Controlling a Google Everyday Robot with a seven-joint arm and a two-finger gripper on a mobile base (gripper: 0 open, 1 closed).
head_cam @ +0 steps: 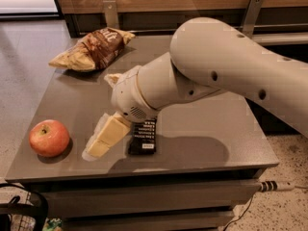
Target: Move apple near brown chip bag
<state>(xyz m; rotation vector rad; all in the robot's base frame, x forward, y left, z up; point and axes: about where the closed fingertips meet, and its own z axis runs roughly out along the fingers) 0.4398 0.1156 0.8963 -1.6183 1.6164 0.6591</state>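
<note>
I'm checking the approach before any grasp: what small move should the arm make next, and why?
Probably shift the gripper across to the apple: it hangs low over the table's front, between apple and black bar, apart from the apple. The brown chip bag lies at the far edge, so the apple needs grasping first.

Claw [98,146] low over front of table [207,129], angled down toward left. Left of claw: narrow bare strip, then apple [49,137], near but apart. Right of claw: flat black bar [143,136] just beside it, lying low. Beyond claw: open tabletop up to brown chip bag [94,48] at far left corner. Bulky arm [216,66] blocks space above and right.
</note>
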